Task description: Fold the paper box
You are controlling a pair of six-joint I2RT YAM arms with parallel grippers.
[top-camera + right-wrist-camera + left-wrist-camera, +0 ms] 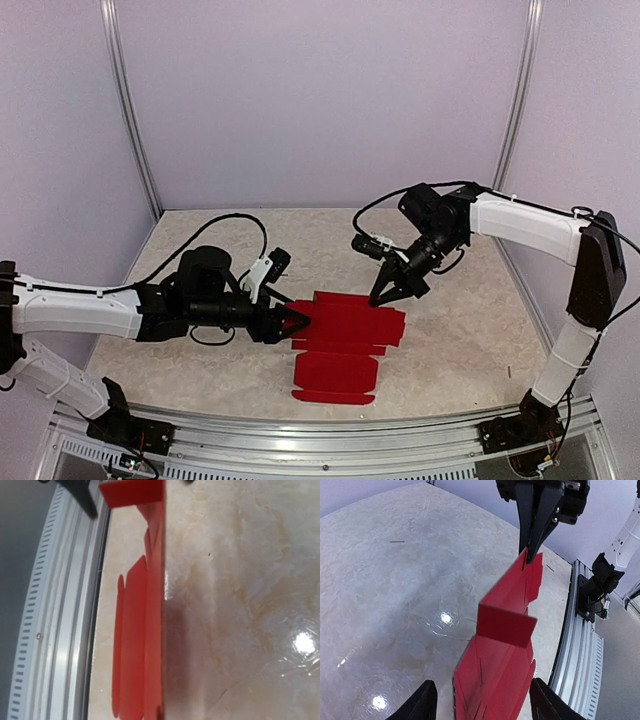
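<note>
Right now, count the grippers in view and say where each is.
2. The left gripper sits open at the left edge of the red card. The right gripper pinches the card's far edge. None seems hidden.

The paper box (pixel 492 680) runs off the left wrist view's bottom edge. The right wrist view also crops its lower end.

The left gripper (pixel 300 322) is spread wide, held level, the right gripper (pixel 380 298) pinched tight (tips downward).
</note>
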